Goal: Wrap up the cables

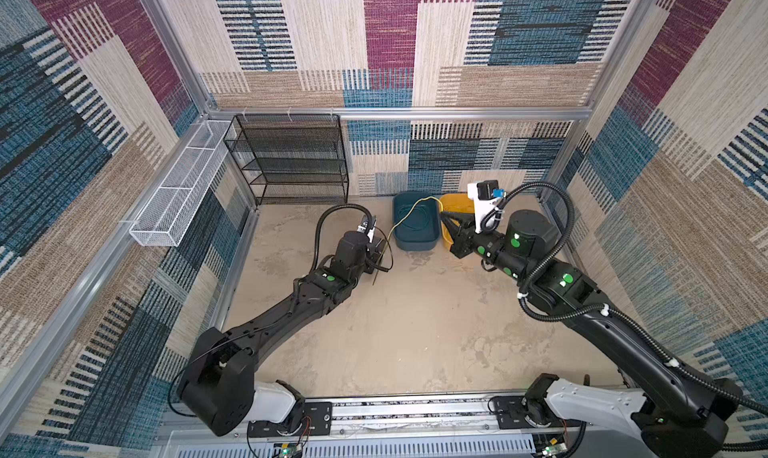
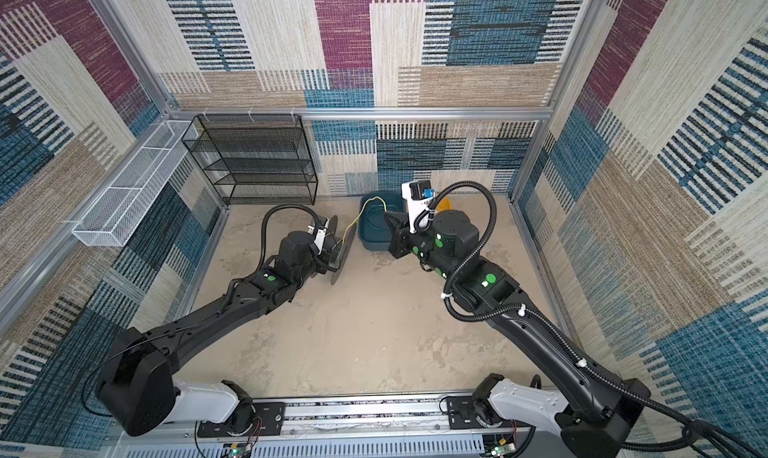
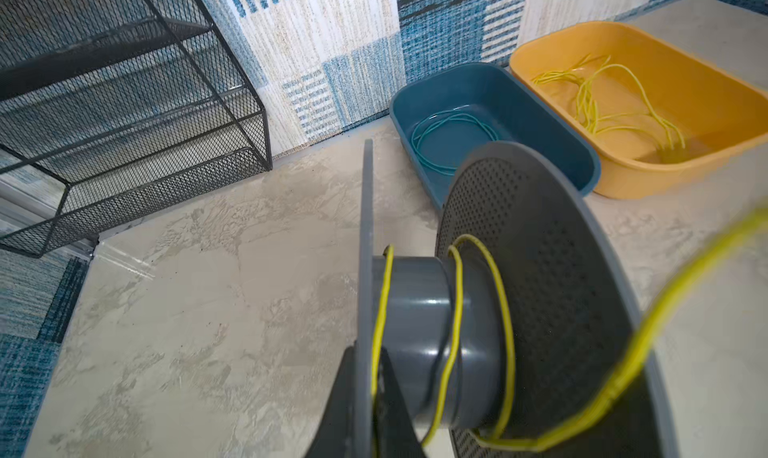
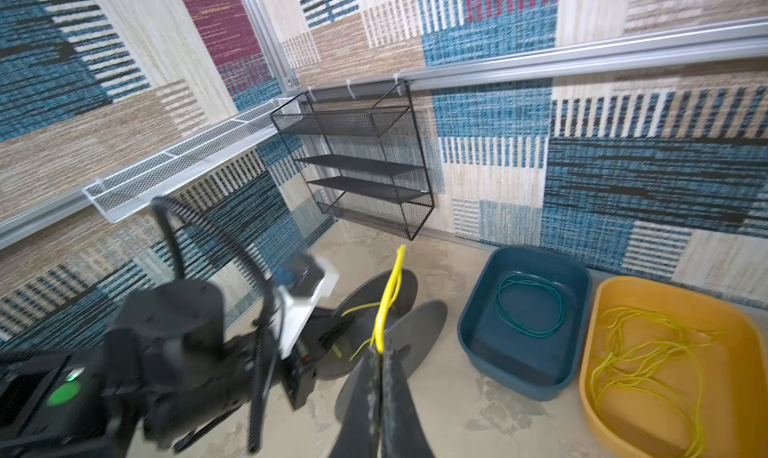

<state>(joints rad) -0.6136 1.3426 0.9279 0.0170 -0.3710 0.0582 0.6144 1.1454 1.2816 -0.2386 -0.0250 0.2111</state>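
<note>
Cables point(image 3: 587, 110) in orange bin point(image 3: 648, 177) (tangled), blue bin point(image 3: 490, 81)

Patchwork woven walls point(image 1: 390, 40) — blue, maroon, beige; mottled beige surface point(image 1: 395, 331); black mesh shelf point(image 1: 291, 160) at eleven o'clock; white mesh basket point(image 1: 174, 198) at ten.

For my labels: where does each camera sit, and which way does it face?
Both top views: overhead, looking down at the table; left arm, right arm show.
Left wrist: behind left fingers clamping the grey spool, facing the back wall.
Right wrist: behind right fingers pinching the yellow cable, facing the spool.
Wrist views share blue bin, orange bin.
</note>
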